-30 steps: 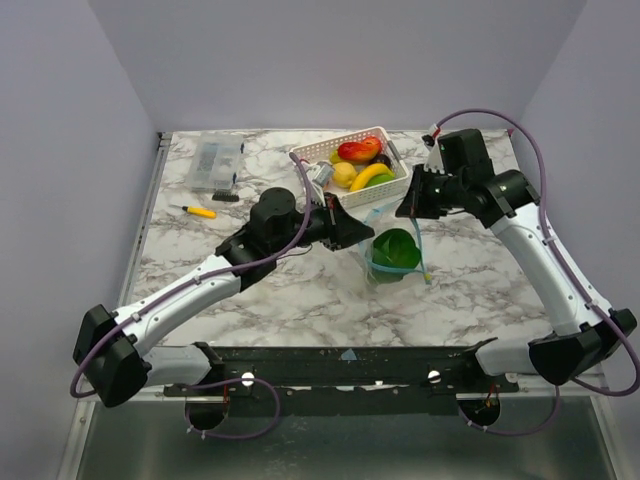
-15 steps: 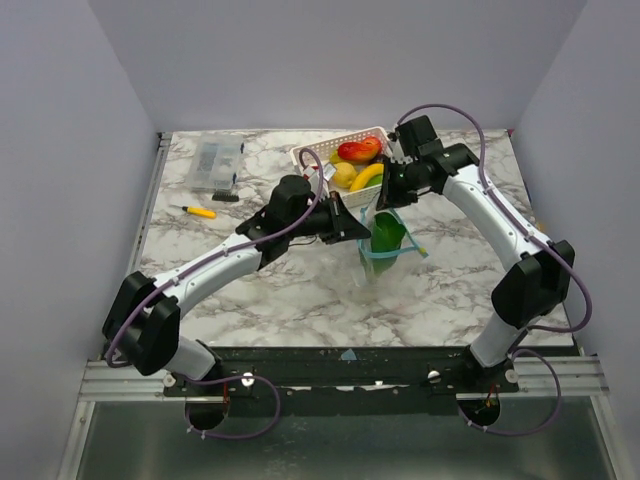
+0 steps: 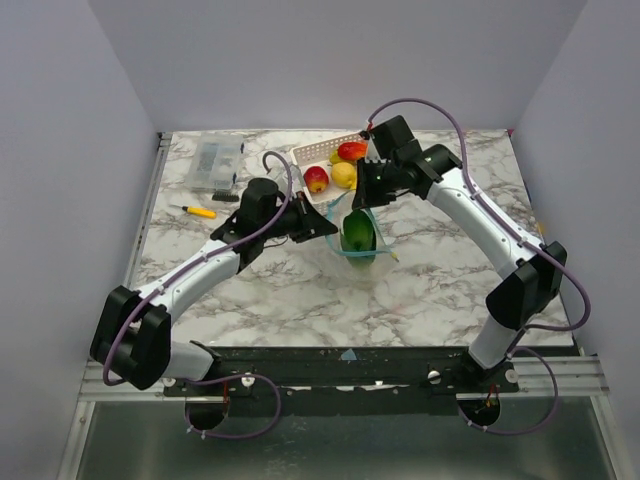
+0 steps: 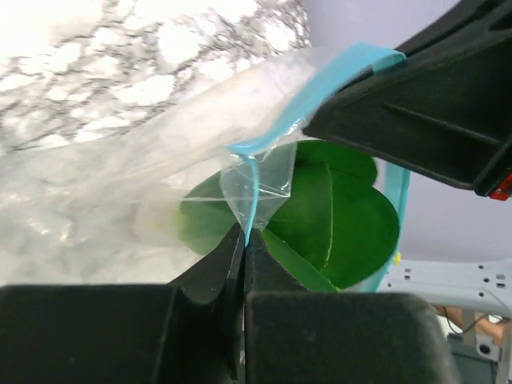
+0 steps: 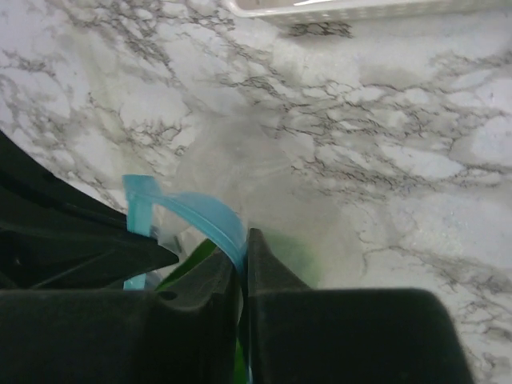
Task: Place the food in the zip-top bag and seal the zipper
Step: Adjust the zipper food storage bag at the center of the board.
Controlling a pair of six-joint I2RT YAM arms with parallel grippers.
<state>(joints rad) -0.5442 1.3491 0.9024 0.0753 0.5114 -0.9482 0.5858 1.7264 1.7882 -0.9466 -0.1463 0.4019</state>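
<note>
The clear zip-top bag [image 3: 360, 243] hangs between my two grippers at mid-table, mouth up, with a green food piece [image 3: 358, 232] inside. My left gripper [image 3: 330, 222] is shut on the blue-green zipper strip [image 4: 254, 190] at the bag's left rim. My right gripper [image 3: 362, 196] is shut on the strip [image 5: 210, 214] at the far rim. The green piece also shows in the left wrist view [image 4: 336, 212]. More food lies behind: a red apple [image 3: 316, 179], a yellow piece [image 3: 344, 174] and a red-orange piece [image 3: 352, 151] in the white basket [image 3: 318, 152].
A small clear hard box [image 3: 216, 164] and a yellow-handled tool [image 3: 198, 211] lie at the far left of the marble table. The basket's rim shows at the top of the right wrist view [image 5: 360, 8].
Both grippers and the bag have shifted left and slightly toward the basket. The right gripper still holds the bag's far rim. The bag mouth looks narrower.
</note>
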